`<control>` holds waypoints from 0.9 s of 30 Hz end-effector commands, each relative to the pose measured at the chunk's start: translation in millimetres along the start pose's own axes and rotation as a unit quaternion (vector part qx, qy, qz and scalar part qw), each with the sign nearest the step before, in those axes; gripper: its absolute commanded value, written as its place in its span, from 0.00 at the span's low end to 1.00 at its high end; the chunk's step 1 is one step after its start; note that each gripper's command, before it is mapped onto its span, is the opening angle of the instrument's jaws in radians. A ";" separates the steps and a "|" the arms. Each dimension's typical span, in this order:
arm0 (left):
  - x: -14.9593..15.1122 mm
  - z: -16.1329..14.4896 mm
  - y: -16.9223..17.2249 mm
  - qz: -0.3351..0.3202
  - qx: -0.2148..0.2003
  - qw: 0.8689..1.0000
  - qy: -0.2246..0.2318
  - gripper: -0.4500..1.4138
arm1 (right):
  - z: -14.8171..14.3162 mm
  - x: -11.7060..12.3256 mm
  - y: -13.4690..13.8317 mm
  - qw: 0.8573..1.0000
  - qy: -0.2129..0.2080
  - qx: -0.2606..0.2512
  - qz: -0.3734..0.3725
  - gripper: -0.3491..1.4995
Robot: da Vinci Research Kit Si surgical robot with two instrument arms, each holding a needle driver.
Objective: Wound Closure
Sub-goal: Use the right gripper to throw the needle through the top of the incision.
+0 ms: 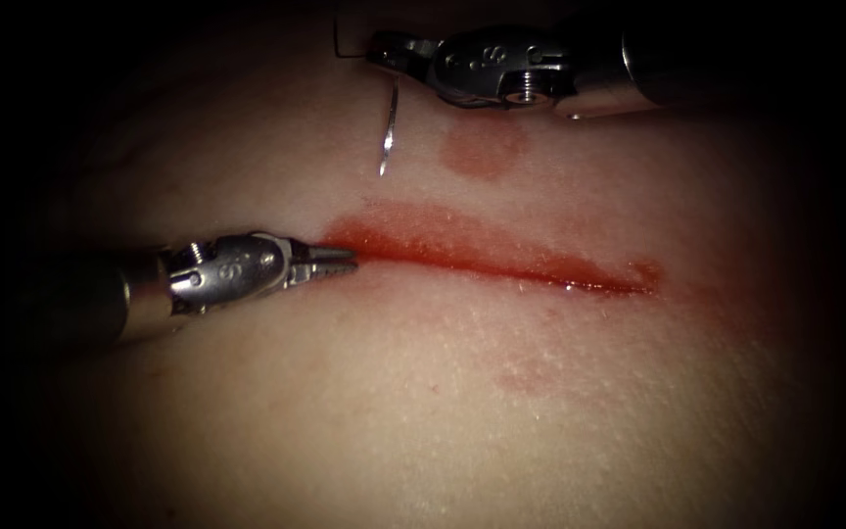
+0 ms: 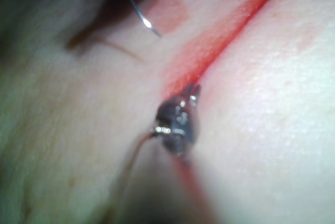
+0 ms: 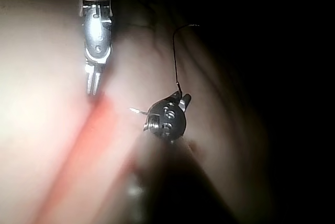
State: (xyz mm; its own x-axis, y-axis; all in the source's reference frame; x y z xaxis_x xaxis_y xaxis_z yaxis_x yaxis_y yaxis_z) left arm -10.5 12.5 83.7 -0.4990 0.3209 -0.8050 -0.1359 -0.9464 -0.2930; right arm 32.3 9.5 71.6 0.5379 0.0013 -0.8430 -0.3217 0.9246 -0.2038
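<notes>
Right tool holds the needle clear of the tissue while the left tool waits empty at the end of the cut.

The right tool, coming in above the cut, has its jaws clamped on the curved needle near its thread end; the needle hangs free above the tissue, its tip pointing down toward the wound and not in the flesh. A short dark thread rises from the jaws. The left tool rests at the cut's left end, jaws together and gripping nothing. Red fluid lines the cut, and a faint reddish patch lies beneath the right tool.
</notes>
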 end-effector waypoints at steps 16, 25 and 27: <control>-0.3 -0.2 -0.3 -0.004 0.009 1.000 -0.005 0.06 | 0.1 0.1 -0.6 1.000 0.003 0.001 0.000 0.00; -0.3 0.2 -0.1 -0.004 0.006 1.000 -0.005 0.06 | -0.2 0.0 -0.5 1.000 0.002 0.000 -0.003 0.00; -0.3 0.2 -0.1 -0.005 0.007 1.000 -0.005 0.06 | -0.2 0.0 -0.5 1.000 0.002 0.000 -0.003 0.00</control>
State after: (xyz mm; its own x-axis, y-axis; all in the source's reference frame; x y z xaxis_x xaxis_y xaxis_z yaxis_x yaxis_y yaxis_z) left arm -10.0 12.7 83.4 -0.5062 0.3287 -0.7973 -0.1531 -0.9441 -0.2920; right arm 31.8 9.0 71.0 0.5374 -0.0057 -0.8433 -0.3185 0.9245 -0.2092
